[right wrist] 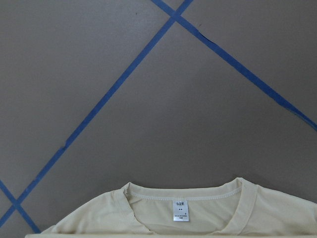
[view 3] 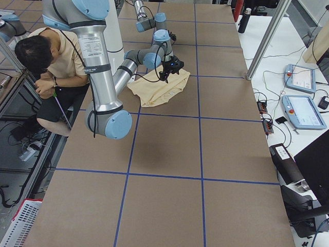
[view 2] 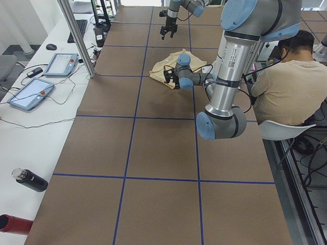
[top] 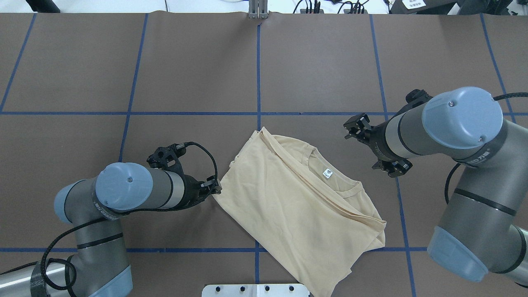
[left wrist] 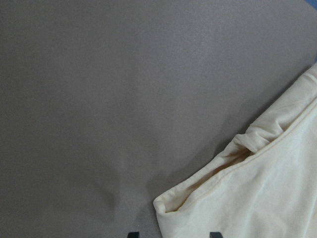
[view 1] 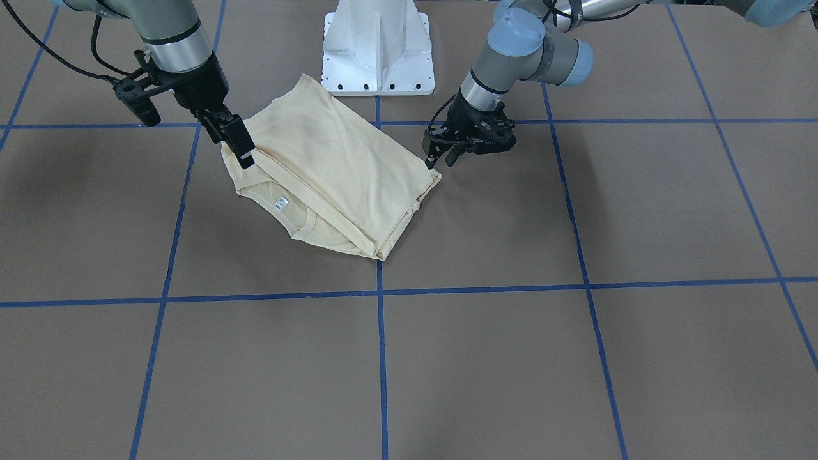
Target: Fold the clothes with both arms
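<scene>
Cream-yellow shirt (view 1: 332,172) lies folded on the table (view 1: 511,358), near the middle of the robot's edge. The left gripper (view 1: 439,160) is at one shirt corner, fingers apart, holding nothing. The right gripper (view 1: 245,160) hangs over the neck end, and I cannot tell how wide it is.

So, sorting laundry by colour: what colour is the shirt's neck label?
The neck label is white; clearest in the right wrist view.
</scene>
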Robot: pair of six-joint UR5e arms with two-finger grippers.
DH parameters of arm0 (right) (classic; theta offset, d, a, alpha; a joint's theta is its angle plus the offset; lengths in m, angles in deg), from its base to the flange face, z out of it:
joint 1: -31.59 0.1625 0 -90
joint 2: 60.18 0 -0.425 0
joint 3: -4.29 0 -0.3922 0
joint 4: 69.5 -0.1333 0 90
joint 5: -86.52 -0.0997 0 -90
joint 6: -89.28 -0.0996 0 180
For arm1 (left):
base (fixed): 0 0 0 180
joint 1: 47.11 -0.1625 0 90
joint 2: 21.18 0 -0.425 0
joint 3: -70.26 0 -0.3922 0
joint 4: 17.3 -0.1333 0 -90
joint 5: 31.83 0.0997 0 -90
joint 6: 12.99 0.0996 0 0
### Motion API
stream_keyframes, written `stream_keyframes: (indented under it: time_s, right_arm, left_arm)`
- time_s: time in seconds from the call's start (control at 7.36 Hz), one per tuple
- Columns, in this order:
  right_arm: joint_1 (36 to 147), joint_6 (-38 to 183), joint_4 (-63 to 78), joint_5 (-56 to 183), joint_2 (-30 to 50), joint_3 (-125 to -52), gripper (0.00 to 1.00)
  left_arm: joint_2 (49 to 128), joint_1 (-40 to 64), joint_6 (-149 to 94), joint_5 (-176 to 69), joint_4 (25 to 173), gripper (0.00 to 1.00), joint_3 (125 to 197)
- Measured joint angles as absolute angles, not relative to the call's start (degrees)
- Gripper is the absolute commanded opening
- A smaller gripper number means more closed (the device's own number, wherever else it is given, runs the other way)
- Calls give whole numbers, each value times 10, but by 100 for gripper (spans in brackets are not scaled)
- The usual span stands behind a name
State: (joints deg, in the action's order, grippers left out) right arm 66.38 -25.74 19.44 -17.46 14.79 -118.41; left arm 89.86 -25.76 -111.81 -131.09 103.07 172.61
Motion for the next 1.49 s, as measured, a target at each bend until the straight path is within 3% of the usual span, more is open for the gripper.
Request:
stream_keyframes:
  time_s: [0.68, 1.09, 1.49]
  right_arm:
    - [665, -257, 192, -173, 150, -1171, 100]
    - [664, -257, 192, -173, 150, -1164, 100]
    - [664, -257, 192, -173, 151, -1162, 100]
  left_arm:
    - [910, -259, -1098, -1289, 1033, 49, 1704]
    - [921, -260, -1096, -1289, 1034, 0, 1692]
    - [924, -258, -1094, -1289, 1032, 0, 1692]
